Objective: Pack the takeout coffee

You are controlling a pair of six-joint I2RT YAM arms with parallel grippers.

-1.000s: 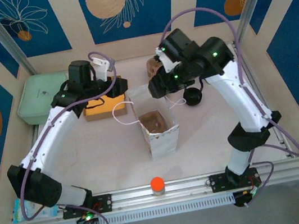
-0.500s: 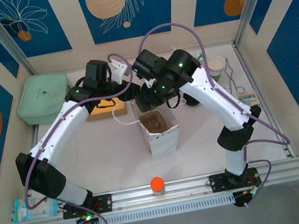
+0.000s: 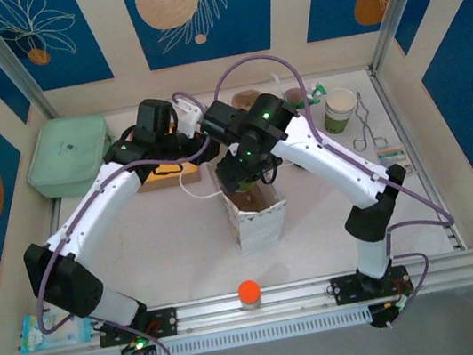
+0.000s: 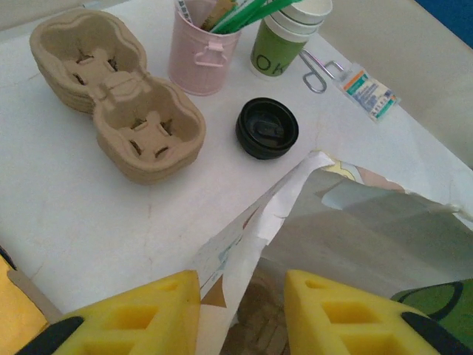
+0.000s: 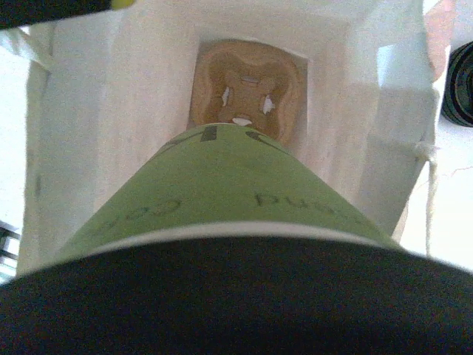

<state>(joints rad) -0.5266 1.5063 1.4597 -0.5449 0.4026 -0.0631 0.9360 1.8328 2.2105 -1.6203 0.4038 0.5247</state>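
Observation:
The takeout coffee, an olive-green cup with a black lid, hangs in the mouth of the white paper bag, close under the right wrist camera. My right gripper is over the bag's opening, shut on the cup; the lid hides its fingers. A brown cardboard carrier lies at the bag's bottom. My left gripper straddles the bag's back rim. Its left yellow finger touches the paper, and the right finger stands apart inside the bag, so the jaws are open.
Behind the bag are stacked cardboard carriers, a pink cup with straws, lidless green cups, a loose black lid, tongs and a packet. A green box sits far left, a yellow box beside it.
My right arm came down and now holds the cup over the bag's mouth. My left gripper moved right onto the bag's rim, its jaws narrowing.

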